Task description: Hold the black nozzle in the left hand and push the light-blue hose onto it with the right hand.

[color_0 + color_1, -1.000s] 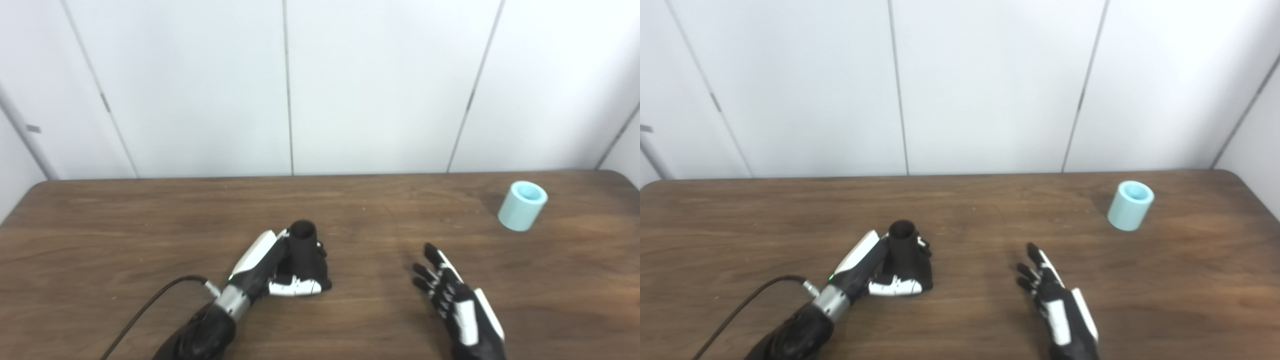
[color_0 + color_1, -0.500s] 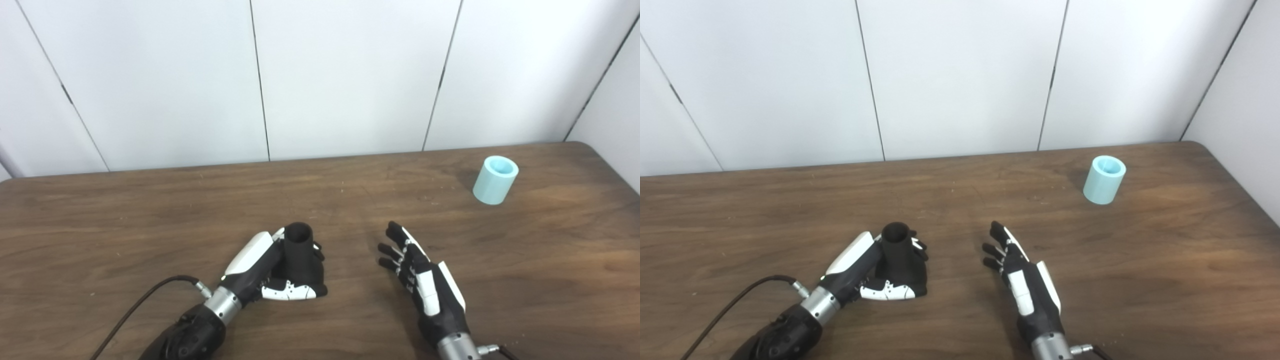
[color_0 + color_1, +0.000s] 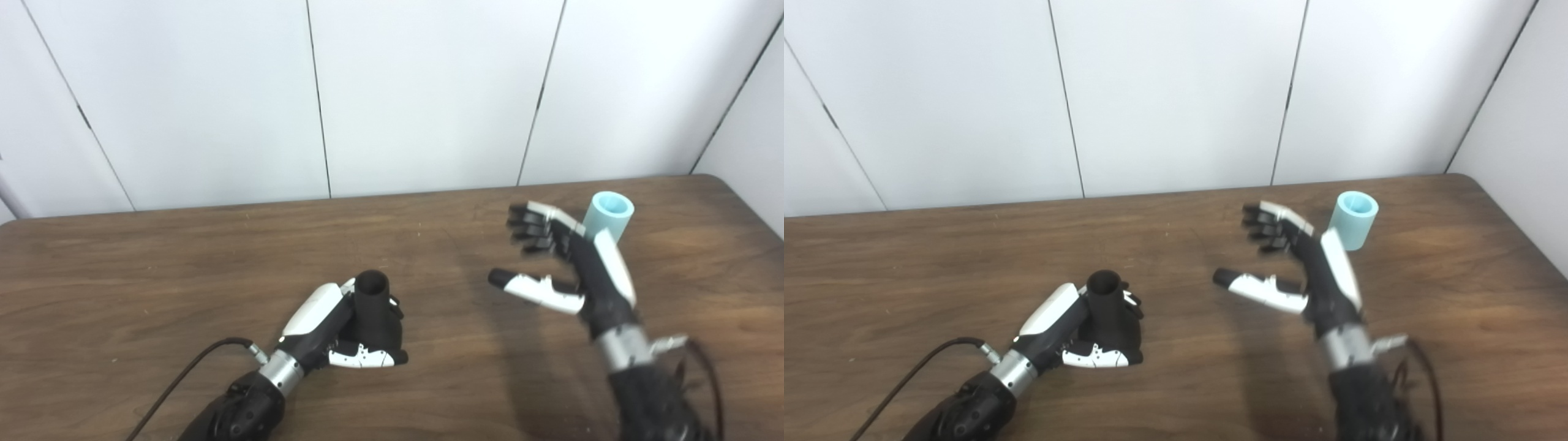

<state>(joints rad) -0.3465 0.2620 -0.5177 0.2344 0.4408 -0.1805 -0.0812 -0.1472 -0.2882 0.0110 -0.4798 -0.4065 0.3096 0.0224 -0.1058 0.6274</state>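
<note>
**Item 1, black nozzle** [image 3: 372,306]. Stands upright on the table [image 3: 122,263], open mouth upward, near the front edge and left of centre. Held: the left hand [image 3: 343,334] is wrapped around its lower body, fingers on the far side, thumb lying across the front at the base. The holding half of the task looks to be in place.

**Item 2, light-blue hose** [image 3: 606,218]. A short, thick-walled tube section, standing on end near the far right corner of the table, well apart from the nozzle. Nothing grips it. In both views the back of the right hand overlaps its lower left part; whether they touch cannot be told.

**Item 3, right hand** [image 3: 566,263]. Raised above the table, just beside the hose on its left. Empty, with fingers curled loosely and thumb stretched out toward the left, palm turned away from the hose.

**Step in hand (judgement).** The reach for the hose; pick-up not yet made, push-on not yet begun.

**Next move calls for (judgement).** Turning the palm toward the hose and closing fingers and thumb around its wall, leaving one open end clear. Then carrying it across to the nozzle, lining up bore and mouth on one axis, and pressing down while the left hand braces.

**Markings.** No brand, label or legible writing on nozzle, hose, hands or table.

**Other.** A black cable [image 3: 184,373] trails from the left wrist.
</note>
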